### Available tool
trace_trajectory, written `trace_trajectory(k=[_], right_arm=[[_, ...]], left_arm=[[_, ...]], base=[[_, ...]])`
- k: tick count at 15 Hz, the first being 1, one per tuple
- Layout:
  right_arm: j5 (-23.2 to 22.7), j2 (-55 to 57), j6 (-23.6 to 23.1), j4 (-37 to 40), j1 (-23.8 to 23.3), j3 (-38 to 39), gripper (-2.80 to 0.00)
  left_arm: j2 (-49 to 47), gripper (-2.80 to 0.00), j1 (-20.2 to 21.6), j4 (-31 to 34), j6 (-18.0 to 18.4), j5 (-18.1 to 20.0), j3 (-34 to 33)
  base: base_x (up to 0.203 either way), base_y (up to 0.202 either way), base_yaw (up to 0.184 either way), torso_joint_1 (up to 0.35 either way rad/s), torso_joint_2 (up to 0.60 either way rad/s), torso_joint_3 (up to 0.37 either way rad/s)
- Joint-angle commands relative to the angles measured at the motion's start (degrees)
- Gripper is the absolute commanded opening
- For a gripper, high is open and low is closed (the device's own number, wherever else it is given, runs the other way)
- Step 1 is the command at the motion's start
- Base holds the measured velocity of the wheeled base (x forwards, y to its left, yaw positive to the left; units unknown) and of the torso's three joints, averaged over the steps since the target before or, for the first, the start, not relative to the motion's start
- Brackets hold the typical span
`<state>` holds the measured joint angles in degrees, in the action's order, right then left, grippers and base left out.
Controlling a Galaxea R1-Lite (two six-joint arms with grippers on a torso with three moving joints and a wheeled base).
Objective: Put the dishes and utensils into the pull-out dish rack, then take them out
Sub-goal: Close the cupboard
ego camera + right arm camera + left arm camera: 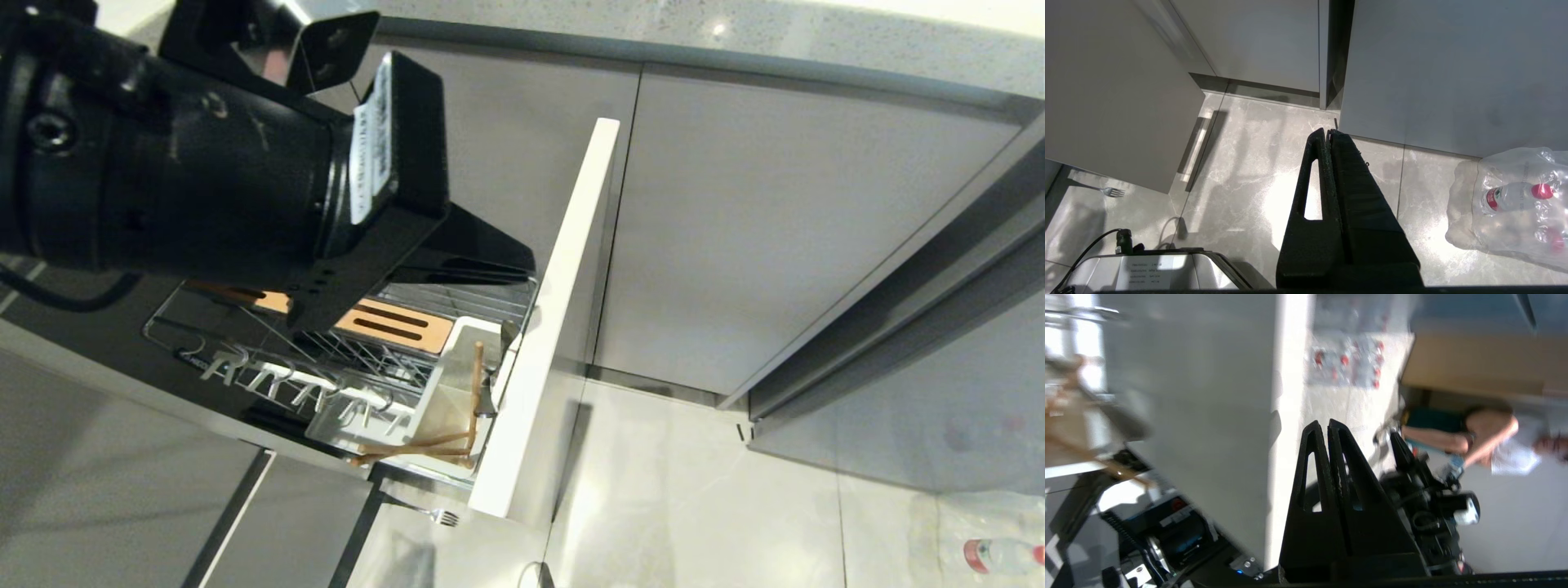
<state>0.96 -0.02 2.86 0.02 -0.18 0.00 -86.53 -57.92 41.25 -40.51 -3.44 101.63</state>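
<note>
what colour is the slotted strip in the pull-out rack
Light orange-brown wood with dark slots, clearest in the head view.

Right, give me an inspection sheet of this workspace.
Surface: pale tiled floor; grey cabinet fronts behind.
Job's things: pull-out dish rack drawn out; chopsticks in its white caddy; fork lying on the floor; no dishes seen.
Clutter: wrapped pack of bottles on the floor.
Grippers: left gripper above the rack, jaws shut, empty; right gripper over the floor, jaws shut, empty.
Cables: black cable by the robot's base.
Surroundings: a person, blurred.
</note>
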Motion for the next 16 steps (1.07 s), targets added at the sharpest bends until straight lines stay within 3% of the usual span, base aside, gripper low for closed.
trace_trajectory(k=[1, 5, 9, 14, 16], right_arm=[[0.0, 0.0, 0.0, 0.0, 0.0, 0.1, -2.8], [0.0, 0.0, 0.0, 0.1, 0.0, 0.1, -2.8], [0.0, 0.0, 0.0, 0.0, 0.0, 0.1, -2.8], [0.0, 0.0, 0.0, 0.0, 0.0, 0.1, -2.8], [0.0, 0.0, 0.0, 0.0, 0.0, 0.1, -2.8]], left_arm=[[-3.0, -2.8, -2.3, 0.2, -0.2, -0.2, 1.6], [-7.0, -2.8, -4.4, 0.5, 0.3, -1.0, 2.7], [-10.7, -2.8, -5.1, 4.9, 0.4, -4.5, 5.2], [-13.2, -2.8, -5.1, 9.1, 0.6, -22.6, 8.1], [-13.2, -2.8, -5.1, 10.2, 0.6, -27.8, 8.5]], base=[[0.0, 0.0, 0.0, 0.0, 0.0, 0.0], [0.0, 0.0, 0.0, 0.0, 0.0, 0.0], [0.0, 0.0, 0.0, 0.0, 0.0, 0.0], [0.0, 0.0, 0.0, 0.0, 0.0, 0.0], [0.0, 0.0, 0.0, 0.0, 0.0, 0.0]])
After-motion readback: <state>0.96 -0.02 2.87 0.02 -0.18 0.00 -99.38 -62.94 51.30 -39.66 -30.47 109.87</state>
